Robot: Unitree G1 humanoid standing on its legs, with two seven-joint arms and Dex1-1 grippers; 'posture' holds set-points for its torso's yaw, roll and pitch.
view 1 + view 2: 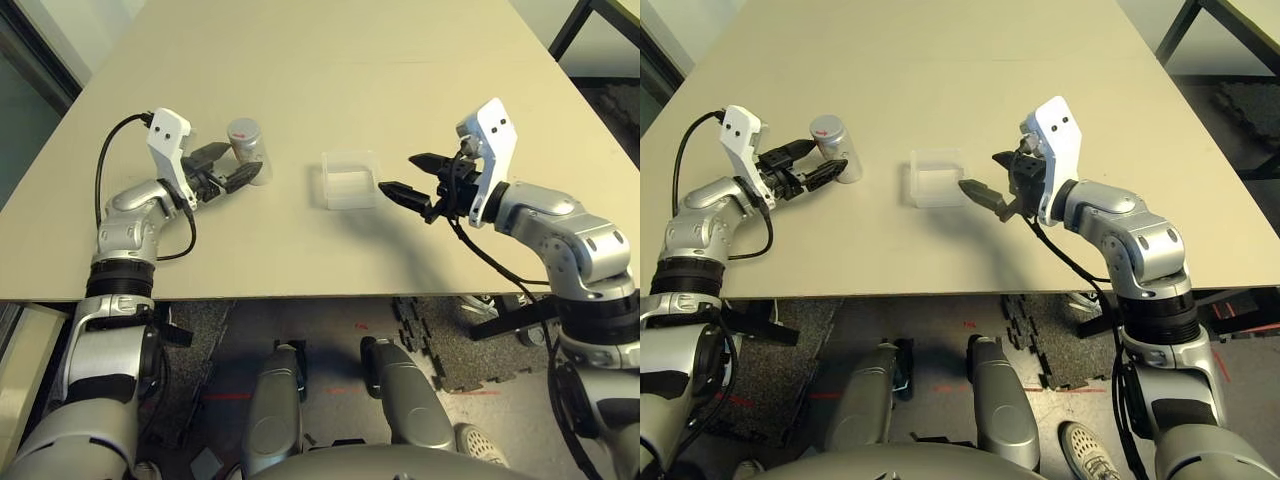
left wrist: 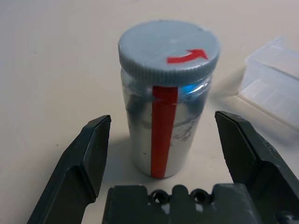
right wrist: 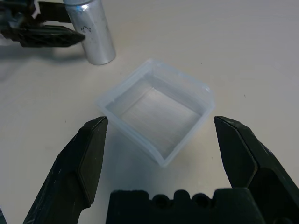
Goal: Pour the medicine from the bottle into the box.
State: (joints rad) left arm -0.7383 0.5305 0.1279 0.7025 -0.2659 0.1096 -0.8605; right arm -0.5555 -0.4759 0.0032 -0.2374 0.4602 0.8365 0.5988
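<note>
A pale beige bench [image 1: 330,60] carries two small things, both set toward the near edge and well away from the far edge.

The bottle [image 1: 247,150] stands upright toward the left side of the bench. It is a small silver-grey cylinder with a grey ribbed screw cap. A red stripe runs down its side, and a red curved arrow is printed on the cap, as the left wrist view shows. The cap is on.

The box [image 1: 349,179] sits on the bench to the right of the bottle, with a gap of bare bench between them. It is a shallow square tray of clear plastic with a thin rim, and it looks empty.

The left gripper [image 1: 224,167] points level at the bottle from the near left. Its jaws are spread wide, one black finger on each side of the bottle's lower half. Neither finger touches it in the left wrist view.

The right gripper [image 1: 412,174] reaches in from the right, pointing at the box. Its jaws are also spread wide and hold nothing. Its fingertips sit just beside the box's right rim; neither one touches the rim.
</note>
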